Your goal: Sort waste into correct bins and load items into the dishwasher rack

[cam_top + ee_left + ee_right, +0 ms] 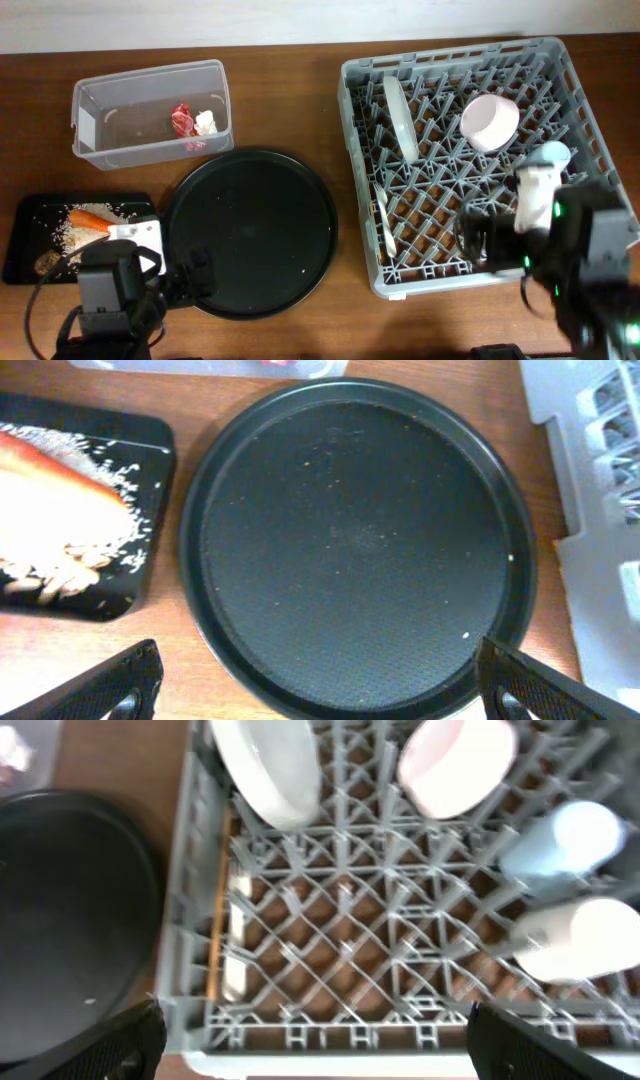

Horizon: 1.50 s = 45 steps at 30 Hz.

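Both tools are spread wide and grip nothing: the left gripper (320, 688) hangs over the near edge of the round black tray (260, 230), the right gripper (325, 1050) over the near side of the rack (355, 150). Everything sits on a brown wooden table (300, 110) with a pale wall behind it. The grey lattice rack holds a pale plate (401, 118) on edge between pegs, a cream-pink bowl (490, 122), a light blue cup (575, 835), a white cup (575, 940) and a white fork (385, 225). The clear plastic tub (90, 100) contains a crumpled red wrapper (182, 120) beside a white scrap (206, 123). The flat black tray (30, 215) carries an orange carrot (88, 219), scattered rice (70, 235) and a brown lump (47, 262).
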### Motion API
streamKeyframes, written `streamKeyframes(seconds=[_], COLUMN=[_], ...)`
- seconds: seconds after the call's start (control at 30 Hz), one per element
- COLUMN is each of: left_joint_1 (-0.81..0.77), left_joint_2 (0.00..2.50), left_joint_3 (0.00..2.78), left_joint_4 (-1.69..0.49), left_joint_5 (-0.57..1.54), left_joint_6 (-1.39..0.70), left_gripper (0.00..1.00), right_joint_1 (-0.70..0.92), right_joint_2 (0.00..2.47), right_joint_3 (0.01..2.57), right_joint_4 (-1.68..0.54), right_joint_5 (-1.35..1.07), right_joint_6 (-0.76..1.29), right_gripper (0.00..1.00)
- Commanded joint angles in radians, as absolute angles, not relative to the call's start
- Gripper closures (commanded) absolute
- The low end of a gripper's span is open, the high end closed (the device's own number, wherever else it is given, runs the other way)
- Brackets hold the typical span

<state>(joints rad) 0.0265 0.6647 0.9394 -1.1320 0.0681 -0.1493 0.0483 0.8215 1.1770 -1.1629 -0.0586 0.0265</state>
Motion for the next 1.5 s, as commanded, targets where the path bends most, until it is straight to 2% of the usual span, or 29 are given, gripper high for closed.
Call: streamKeyframes(seconds=[0.0,0.73,0.97,1.13,1.27,1.37,1.47], left_joint_1=[0.025,0.025,0.025,0.025,0.025,0.025,0.025], left_joint_2=[0.659,0.659,0.659,0.659,0.659,0.659,0.659], left_joint_3=[0.935,0.935,0.935,0.935,0.935,0.935,0.935], left_joint_4=[-1.143,-1.145,-1.145,-1.145,-1.145,-1.145,-1.145], left_joint_5=[0.109,0.109,0.109,0.109,0.109,0.109,0.109], left_joint_6=[-0.144,-0.144,-0.144,-0.144,-0.144,-0.144,-0.144], left_gripper=[0.01,0.01,0.01,0.01,0.01,0.01,0.01], right_joint_1=[0.045,0.045,0.045,0.045,0.045,0.045,0.045], right_joint_2=[0.71,0.688,0.43,0.148,0.018,0.003,0.003], right_joint_3=[1.132,1.108,0.802,0.41,0.212,0.118,0.062], right_joint_4=[-1.155,-1.143,-0.767,-0.406,-0.187,-0.039,0.02], right_joint_5=[0.023,0.035,0.0,-0.007,-0.018,-0.012,-0.01], right_joint_6=[0.035,0.035,0.035,0.035,0.035,0.023,-0.06], right_gripper=[0.01,0.02,0.01,0.01,0.01,0.01,0.01])
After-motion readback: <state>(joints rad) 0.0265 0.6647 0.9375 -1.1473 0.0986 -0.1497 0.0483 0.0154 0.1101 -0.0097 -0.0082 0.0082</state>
